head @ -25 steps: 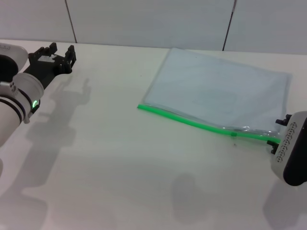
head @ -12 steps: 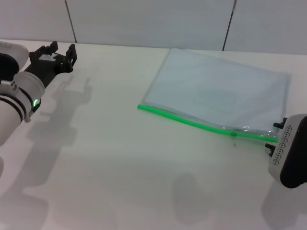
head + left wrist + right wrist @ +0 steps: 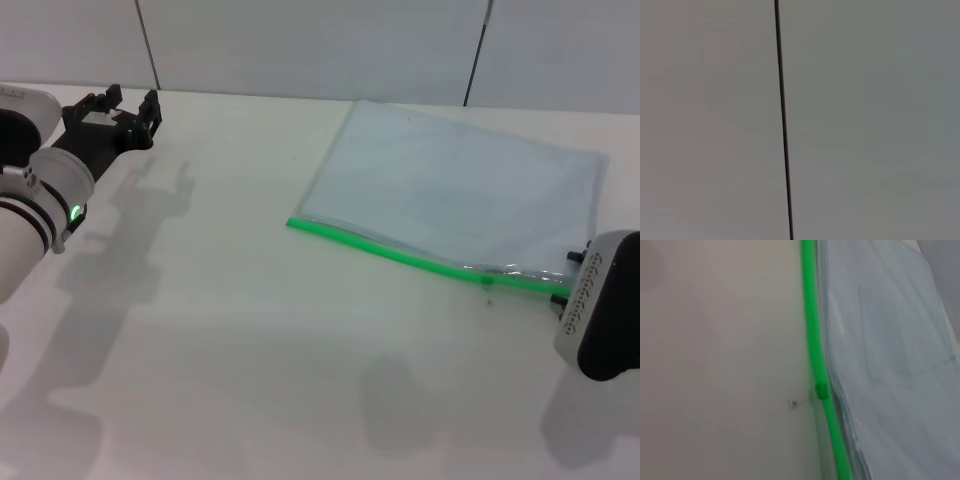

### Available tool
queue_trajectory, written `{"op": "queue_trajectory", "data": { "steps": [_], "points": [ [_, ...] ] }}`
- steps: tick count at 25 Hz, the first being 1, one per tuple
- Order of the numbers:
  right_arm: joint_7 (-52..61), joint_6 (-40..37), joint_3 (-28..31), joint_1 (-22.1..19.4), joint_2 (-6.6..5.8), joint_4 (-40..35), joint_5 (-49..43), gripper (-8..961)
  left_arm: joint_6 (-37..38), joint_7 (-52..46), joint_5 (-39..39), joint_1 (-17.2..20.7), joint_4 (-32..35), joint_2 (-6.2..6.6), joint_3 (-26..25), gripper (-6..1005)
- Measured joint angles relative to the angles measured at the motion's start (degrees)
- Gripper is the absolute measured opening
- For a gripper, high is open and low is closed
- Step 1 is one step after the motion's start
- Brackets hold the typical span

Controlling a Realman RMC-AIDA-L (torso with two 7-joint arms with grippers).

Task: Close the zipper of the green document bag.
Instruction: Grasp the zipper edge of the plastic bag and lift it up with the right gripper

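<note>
The green document bag (image 3: 460,195) lies flat on the white table at the right, and fills one side of the right wrist view (image 3: 885,350). Its zipper (image 3: 400,255) runs along the near long edge as a bright green strip (image 3: 812,330). The dark green slider (image 3: 487,279) sits near the strip's right end (image 3: 821,390). My right gripper (image 3: 567,279) is at that right end, its two dark fingertips apart on either side of the strip, holding nothing. My left gripper (image 3: 112,112) hovers open over the table's far left corner, far from the bag.
The white table (image 3: 250,330) spreads bare in front of the bag. A grey panelled wall (image 3: 300,40) stands behind it; the left wrist view shows only that wall with a dark seam (image 3: 784,125). A small speck (image 3: 792,403) lies beside the slider.
My right gripper has crept left and a little farther from me, toward the zipper's right end. The left arm and the bag have barely moved.
</note>
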Motion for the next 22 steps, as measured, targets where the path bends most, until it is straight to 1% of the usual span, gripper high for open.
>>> {"op": "queue_trajectory", "data": {
  "steps": [6, 22],
  "points": [
    [0.85, 1.26, 0.45, 1.27, 0.00, 0.69, 0.00, 535, 0.01, 0.00, 0.00, -0.10, 0.00, -0.06, 0.00, 486],
    [2.21, 4.71, 1.60, 6.66, -0.10, 6.67, 0.01, 534, 0.70, 0.00, 0.11, -0.56, -0.03, -0.27, 0.15, 486]
  ]
}}
